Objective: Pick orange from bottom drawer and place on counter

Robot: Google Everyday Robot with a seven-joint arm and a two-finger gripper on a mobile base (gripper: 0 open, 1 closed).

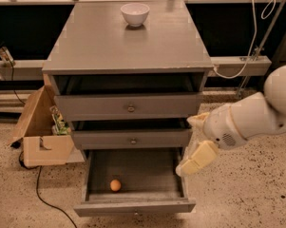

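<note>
The orange [115, 185] lies in the open bottom drawer [135, 205], near its front left corner on the dark floor. My gripper [189, 144] hangs at the right edge of that drawer, above its right wall and well to the right of the orange. Its two cream fingers [198, 157] stand apart, open and empty. The grey counter [100, 42] tops the cabinet, with a white bowl [135, 14] near its back edge.
The two upper drawers [130, 107] with round knobs are pulled out a little. An open cardboard box [40, 132] stands on the floor left of the cabinet, with a black cable [42, 196] trailing from it. Speckled floor lies to the right.
</note>
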